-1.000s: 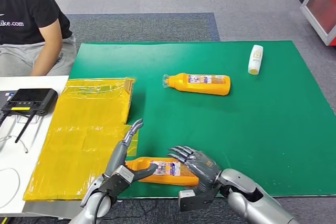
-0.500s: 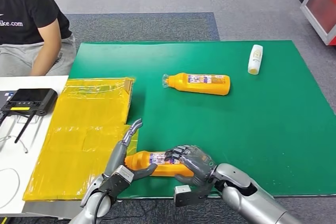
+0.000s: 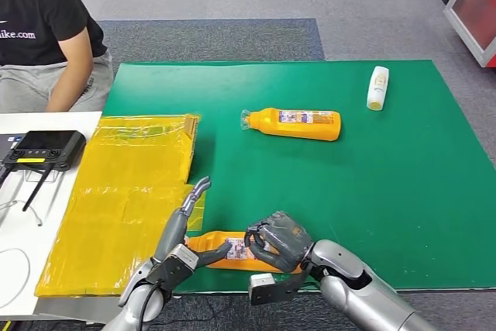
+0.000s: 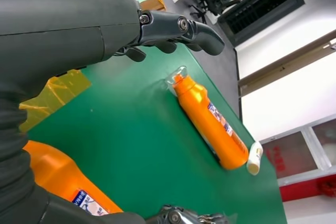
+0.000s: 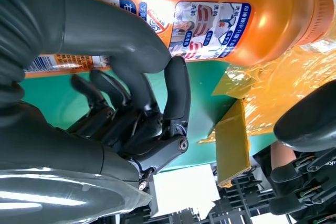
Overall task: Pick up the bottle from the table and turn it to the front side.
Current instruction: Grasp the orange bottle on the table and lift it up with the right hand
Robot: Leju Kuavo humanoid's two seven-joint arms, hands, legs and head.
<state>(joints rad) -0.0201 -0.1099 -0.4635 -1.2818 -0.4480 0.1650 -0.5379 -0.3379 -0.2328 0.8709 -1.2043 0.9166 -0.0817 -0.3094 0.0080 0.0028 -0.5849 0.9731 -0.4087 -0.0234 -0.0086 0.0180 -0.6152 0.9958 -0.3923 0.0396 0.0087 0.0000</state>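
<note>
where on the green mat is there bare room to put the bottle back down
Bare mat runs right of the right hand, below the second orange bottle and the white bottle. Crowded at the near left: both hands, the near bottle and yellow plastic sheets.

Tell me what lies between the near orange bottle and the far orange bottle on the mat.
Bare green mat: the head view shows nothing between the near bottle and the far bottle.

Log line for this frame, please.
phase: grasping | right hand: closed at near orange plastic bottle | left hand: open, clear of the bottle
</note>
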